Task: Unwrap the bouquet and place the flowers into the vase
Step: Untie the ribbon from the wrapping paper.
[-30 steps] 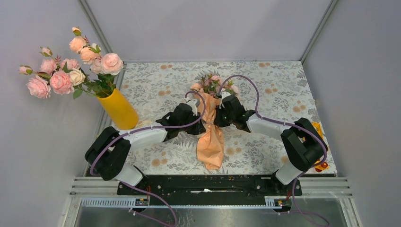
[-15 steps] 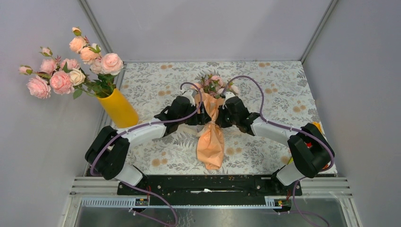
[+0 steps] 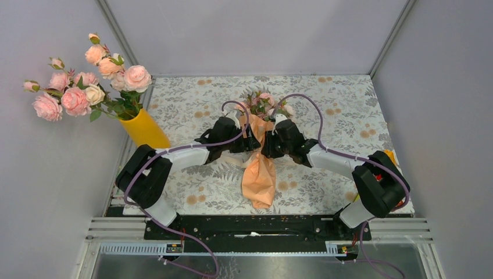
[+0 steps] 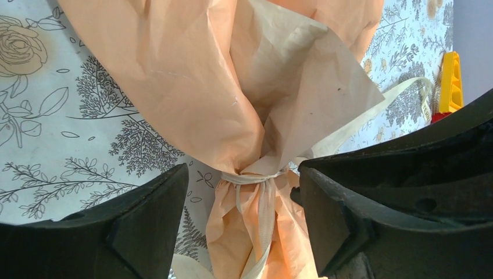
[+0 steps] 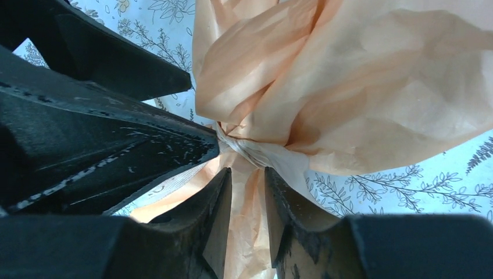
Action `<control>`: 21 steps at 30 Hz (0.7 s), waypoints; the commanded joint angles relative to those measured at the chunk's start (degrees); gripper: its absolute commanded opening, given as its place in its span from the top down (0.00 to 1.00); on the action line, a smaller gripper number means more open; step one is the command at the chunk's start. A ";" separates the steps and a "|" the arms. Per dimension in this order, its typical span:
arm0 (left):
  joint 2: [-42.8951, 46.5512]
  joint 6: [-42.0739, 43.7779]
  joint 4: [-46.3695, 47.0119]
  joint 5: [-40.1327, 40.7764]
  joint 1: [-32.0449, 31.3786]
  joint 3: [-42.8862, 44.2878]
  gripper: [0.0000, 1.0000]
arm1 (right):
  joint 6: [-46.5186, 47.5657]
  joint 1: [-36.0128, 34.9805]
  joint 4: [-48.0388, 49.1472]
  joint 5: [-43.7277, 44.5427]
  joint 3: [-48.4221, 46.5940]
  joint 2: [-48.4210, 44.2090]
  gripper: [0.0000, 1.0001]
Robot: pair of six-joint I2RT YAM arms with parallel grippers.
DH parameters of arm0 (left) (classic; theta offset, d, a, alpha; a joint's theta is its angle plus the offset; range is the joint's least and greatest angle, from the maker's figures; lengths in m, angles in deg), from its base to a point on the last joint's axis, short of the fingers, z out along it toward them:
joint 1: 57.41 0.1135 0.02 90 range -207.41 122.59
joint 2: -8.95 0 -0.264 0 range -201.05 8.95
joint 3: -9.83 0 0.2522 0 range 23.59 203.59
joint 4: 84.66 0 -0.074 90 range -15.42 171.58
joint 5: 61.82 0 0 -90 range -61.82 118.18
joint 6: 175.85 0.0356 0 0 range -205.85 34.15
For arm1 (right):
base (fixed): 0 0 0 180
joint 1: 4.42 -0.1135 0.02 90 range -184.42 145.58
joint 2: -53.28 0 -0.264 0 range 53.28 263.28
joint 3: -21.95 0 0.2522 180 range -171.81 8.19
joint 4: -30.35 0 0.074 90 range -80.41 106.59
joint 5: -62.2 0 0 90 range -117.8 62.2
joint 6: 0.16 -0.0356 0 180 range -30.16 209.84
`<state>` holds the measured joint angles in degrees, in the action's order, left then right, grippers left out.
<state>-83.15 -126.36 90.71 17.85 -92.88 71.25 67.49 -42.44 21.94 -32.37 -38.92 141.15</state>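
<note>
Nothing is done yet: the one bouquet (image 3: 259,168) lies in the middle of the desk (image 3: 343,104), blooms toward 12 o'clock, ribbon (image 4: 256,179) tied, flowers (image 3: 263,103) wrapped. One vase (image 3: 145,135) stands at 10 o'clock. Two tools: left tool (image 4: 243,189) spread wide astride the knot, right tool (image 5: 247,180) narrowly parted, pinching nothing

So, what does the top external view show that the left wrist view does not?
Only the top external view shows the vase, the big roses in it, and the flowers. Only the left wrist view shows the beige ribbon tied around the paper's neck, inside the open left tool. Both views show the bouquet in its peach paper and the patterned tablecloth.
</note>
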 commanded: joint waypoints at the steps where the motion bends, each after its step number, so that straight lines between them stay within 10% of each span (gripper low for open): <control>1: -1.44 -1.56 5.11 -0.75 0.04 2.07 0.29 | 0.53 -1.27 1.25 -0.13 -3.03 1.69 0.64; 21: -5.82 -0.53 6.77 0.49 0.01 2.24 0.80 | -2.24 -1.71 -0.05 7.64 -6.44 9.68 0.87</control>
<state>-87.76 -127.76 93.53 17.72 -92.88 71.58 65.87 -43.80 21.76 -28.53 -43.32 149.26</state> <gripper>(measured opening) 0.241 0.208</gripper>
